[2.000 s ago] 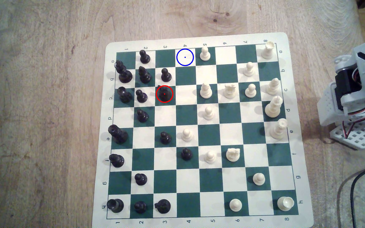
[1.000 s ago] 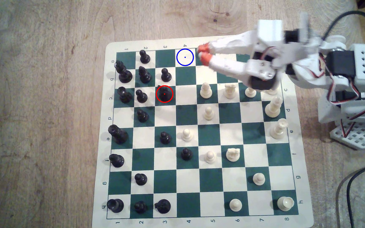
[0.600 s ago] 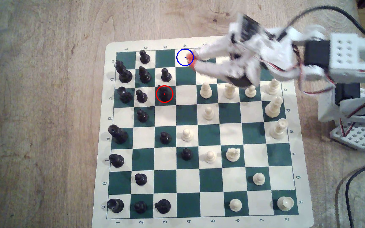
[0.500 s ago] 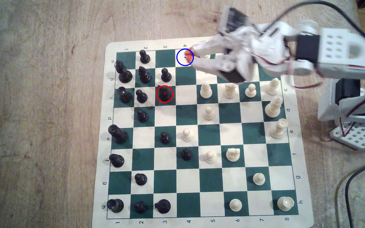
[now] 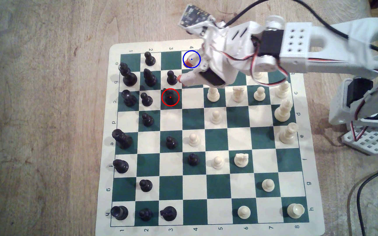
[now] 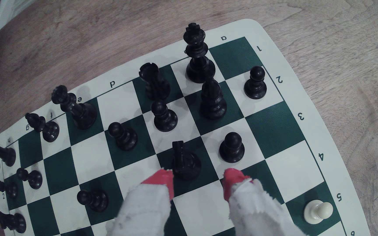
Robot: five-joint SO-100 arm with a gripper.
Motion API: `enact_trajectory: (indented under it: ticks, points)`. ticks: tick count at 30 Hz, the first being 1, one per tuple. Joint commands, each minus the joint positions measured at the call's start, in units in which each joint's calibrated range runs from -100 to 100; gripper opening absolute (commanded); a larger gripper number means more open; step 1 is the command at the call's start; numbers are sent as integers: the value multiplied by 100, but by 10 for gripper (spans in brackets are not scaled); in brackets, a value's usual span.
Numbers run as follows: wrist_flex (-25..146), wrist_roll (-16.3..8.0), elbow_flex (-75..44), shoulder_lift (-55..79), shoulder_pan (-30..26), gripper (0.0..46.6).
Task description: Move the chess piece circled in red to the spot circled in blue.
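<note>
The chess piece circled in red, a glossy black knight (image 5: 170, 97), stands on a green square of the board (image 5: 115, 47). My gripper (image 5: 183, 70) hovers open just up and to the exterior view's right of it. One orange fingertip (image 5: 180, 78) is beside a black pawn (image 5: 171, 77); the other lies over the spot circled in blue (image 5: 192, 56), a cream square on the back row. In the wrist view the knight (image 6: 184, 161) sits just ahead of the open gripper (image 6: 197, 181), close to one red fingertip (image 6: 160, 179), untouched.
Black pawns (image 5: 146, 99) and taller black pieces (image 5: 149, 77) crowd the squares on the exterior view's left of the knight. White pieces (image 5: 213, 94) stand under and beside the arm. The square right of the knight is bare. The arm's base (image 5: 370, 127) and a cable (image 5: 363, 204) lie off the board's right.
The arm swung in from the exterior view's right, crossed the back row and the blue circle, and the gripper has opened and come down close to the knight. No piece has moved.
</note>
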Motion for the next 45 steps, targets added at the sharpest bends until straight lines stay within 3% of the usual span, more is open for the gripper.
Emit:
enact_trajectory:
  ticks: [1,11,45]
  points:
    - [18,-10,-746,205,-49,136]
    - [100,-10,-1671,1249,-284,133]
    - [-187,83,-2704,2828,-300,114]
